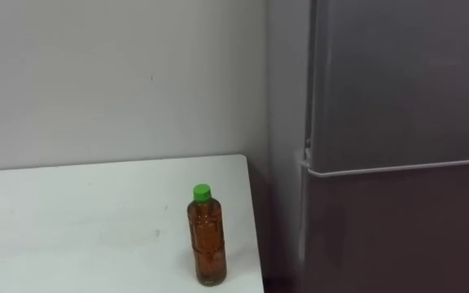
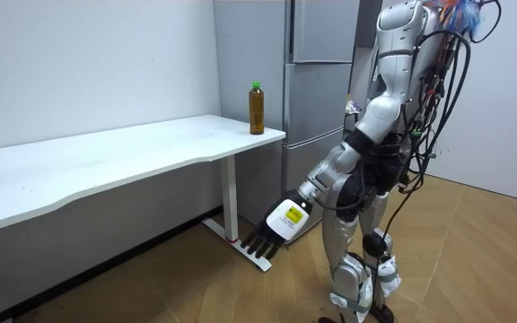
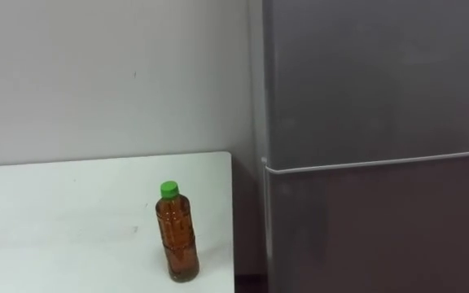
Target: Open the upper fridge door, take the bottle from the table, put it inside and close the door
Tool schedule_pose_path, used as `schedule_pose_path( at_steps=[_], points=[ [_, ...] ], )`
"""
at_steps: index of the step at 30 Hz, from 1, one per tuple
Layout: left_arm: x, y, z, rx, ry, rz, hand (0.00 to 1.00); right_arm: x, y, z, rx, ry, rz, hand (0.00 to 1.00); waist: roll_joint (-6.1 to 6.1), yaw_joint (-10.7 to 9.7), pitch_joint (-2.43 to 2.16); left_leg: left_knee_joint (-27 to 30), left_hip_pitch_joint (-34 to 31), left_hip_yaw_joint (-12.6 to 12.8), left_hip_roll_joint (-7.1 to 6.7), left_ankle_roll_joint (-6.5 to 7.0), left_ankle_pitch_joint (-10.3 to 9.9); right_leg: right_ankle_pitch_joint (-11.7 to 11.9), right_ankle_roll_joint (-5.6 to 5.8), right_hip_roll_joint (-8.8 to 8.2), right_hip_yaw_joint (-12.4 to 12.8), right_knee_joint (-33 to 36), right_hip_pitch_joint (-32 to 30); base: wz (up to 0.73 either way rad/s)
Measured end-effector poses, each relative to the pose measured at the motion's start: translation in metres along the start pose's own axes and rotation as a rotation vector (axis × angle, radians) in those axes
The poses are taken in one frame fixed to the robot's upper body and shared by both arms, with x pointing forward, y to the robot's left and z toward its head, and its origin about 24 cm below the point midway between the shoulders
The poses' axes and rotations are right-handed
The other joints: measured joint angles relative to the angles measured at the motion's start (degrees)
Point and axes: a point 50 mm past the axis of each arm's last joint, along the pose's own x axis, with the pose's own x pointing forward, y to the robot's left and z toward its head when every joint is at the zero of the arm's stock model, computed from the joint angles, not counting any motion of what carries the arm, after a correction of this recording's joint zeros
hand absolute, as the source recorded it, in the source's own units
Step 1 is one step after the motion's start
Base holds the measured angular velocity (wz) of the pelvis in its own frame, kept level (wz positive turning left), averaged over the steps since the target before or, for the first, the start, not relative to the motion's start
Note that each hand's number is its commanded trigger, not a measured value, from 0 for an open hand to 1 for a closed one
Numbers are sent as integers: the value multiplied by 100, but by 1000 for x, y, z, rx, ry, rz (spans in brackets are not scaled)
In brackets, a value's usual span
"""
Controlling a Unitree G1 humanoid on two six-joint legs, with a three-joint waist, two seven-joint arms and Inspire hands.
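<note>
Fingers of the left hand hang straight and loosely spread, pointing at the floor and holding nothing. In the room view that hand sits low at the robot's side, on the near side of the fridge and well below the seam between its doors. The robot stands upright a short way in front of the fridge, facing it.

The bottle stands upright on the tabletop, at the corner that comes closest to the fridge, just beside the fridge's side wall but apart from it. Its green cap is on and amber liquid fills most of it. Nothing touches it.

Both fridge doors are closed. The upper door is flush against the body, and the lower door lies under the pale seam line.

By my reading, the task has barely begun. The bottle has not been picked up, the upper compartment has not been opened, and no hand is raised toward either. What is left is the whole job: reach the corner of the tabletop nearest the fridge and grasp the bottle, pull the upper door open, set the bottle inside, and probably close the door.
</note>
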Motion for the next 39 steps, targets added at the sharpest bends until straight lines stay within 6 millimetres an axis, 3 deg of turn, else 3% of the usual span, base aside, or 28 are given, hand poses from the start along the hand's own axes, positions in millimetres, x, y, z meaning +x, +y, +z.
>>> schedule_pose_path(
  at_steps=[10,16,22,34,39],
  points=[
    [-9,-21,69,-173,-276,-23,0,-2,-4,-1,-4,-11,-3,0,12,16,-6,14,-29,10,6,0,-8,0,-1,3,-9,17,-43,-2],
    [-17,-25,97,-234,-382,-10,0,-3,-6,-5,6,-10,-9,0,24,45,-24,17,-3,11,8,0,-8,1,-2,3,-19,23,-25,0],
    [-33,-24,131,-315,-525,-4,0,-3,-4,-4,0,-12,-4,0,6,39,-11,9,5,15,8,1,-8,1,-2,2,1,32,-25,0],
    [-81,-31,186,-391,-823,-73,0,-2,-1,-3,-1,-16,1,0,-20,157,-11,15,-23,5,3,3,-9,-2,1,-1,16,95,-62,0],
    [-88,-35,193,-405,-856,-105,0,0,3,0,-17,-14,9,0,-8,86,-3,20,-31,-25,-1,4,-8,-3,2,-2,-18,89,-50,4]
  ],
)
